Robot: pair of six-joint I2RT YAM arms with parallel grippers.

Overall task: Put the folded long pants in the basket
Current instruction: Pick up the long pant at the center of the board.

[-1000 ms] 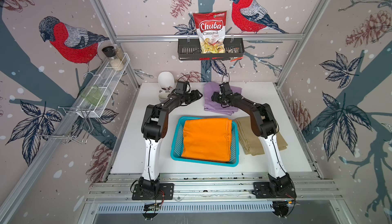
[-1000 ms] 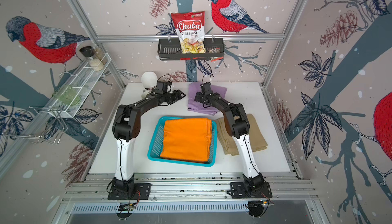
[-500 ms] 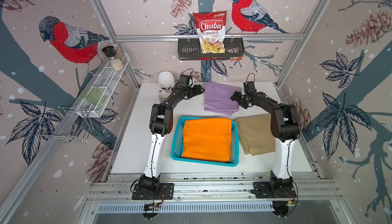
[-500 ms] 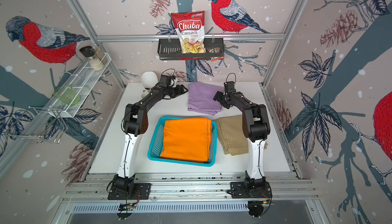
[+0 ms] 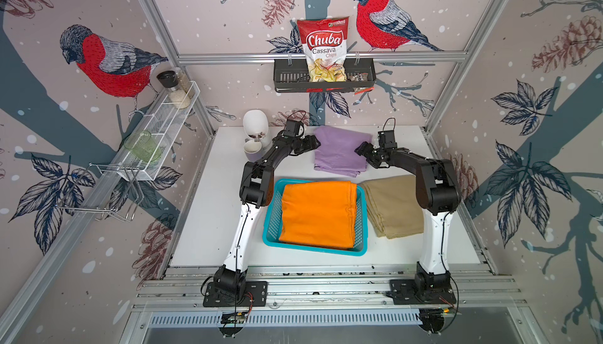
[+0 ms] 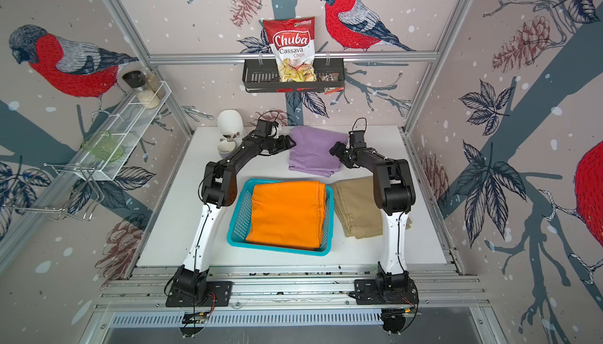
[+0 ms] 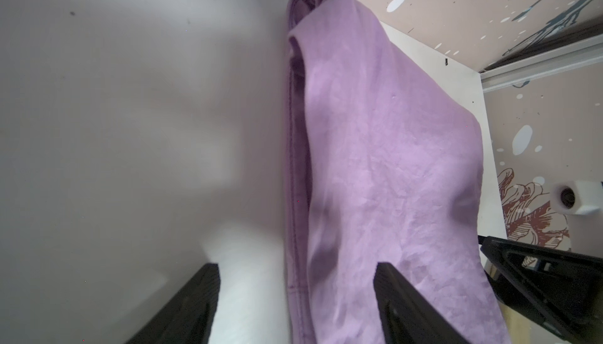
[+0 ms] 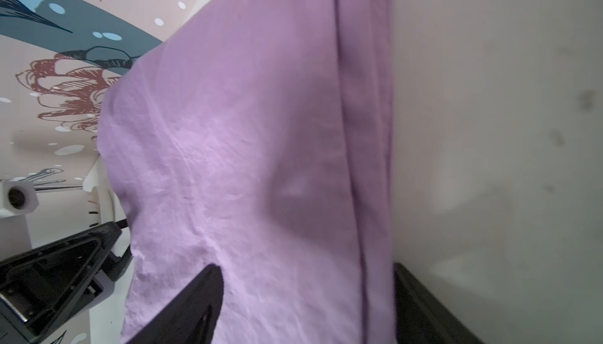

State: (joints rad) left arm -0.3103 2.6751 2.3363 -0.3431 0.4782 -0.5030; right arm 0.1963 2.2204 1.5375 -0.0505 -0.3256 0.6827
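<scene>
Lilac folded pants (image 5: 341,150), far centre, beyond basket (image 5: 273,218) with orange pair (image 5: 318,215) inside, khaki pair (image 5: 391,208) to its right; left gripper (image 5: 311,145) and right gripper (image 5: 361,154) gaping wide at opposite edges, clasping nothing; risk: top layer only pinched, bundle unfolding on lift.

I am looking down at the white table (image 5: 208,215). The turquoise basket (image 5: 313,250) is sitting near its front edge, in the middle. The khaki folded pants (image 5: 391,208) are lying flat just beside the basket on its right, and the lilac folded pants (image 5: 339,153) are lying behind both, toward the back wall. A white egg-shaped pot (image 5: 255,123) and a pale cup (image 5: 252,150) are standing at the back left corner.
</scene>
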